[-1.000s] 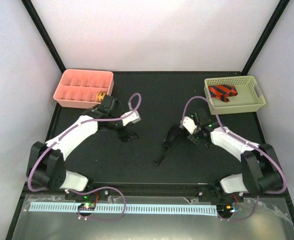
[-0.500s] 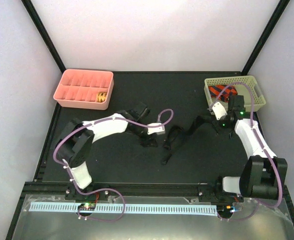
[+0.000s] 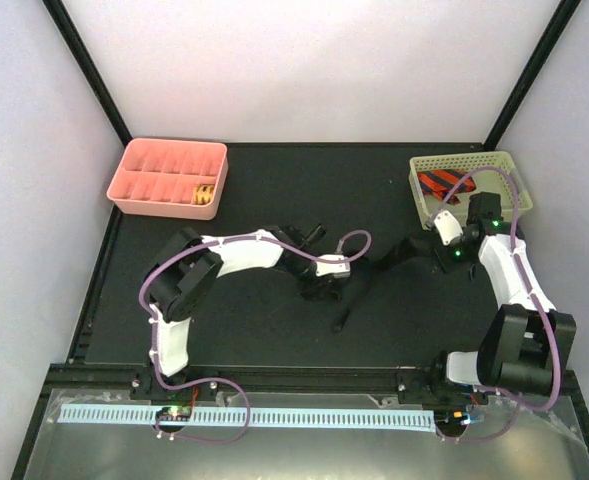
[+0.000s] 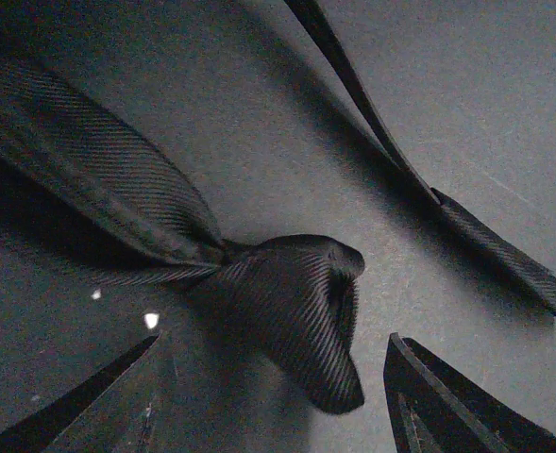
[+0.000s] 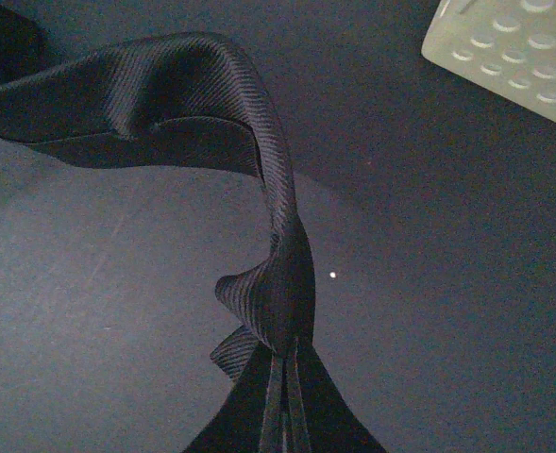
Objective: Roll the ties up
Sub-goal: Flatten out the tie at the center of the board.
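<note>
The left gripper [image 4: 273,338] was released, jaws astride a bunched fold of the plain black cloth necktie [image 4: 292,293] lying on the black table [image 3: 224,330]. From there the strip ran toward two o'clock, where the right gripper [image 5: 285,373] held it pinched.

black tie [image 4: 287,302]: cut off at left-wrist edges | basket [image 5: 513,47]: cropped in right-wrist view | striped tie [image 3: 440,183]: partly hidden by right arm [image 3: 504,265]

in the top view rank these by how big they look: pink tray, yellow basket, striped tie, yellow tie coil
1. pink tray and yellow basket: near alike, and the basket is partly hidden, so not ranked apart
2. striped tie
3. yellow tie coil, the smallest
</note>
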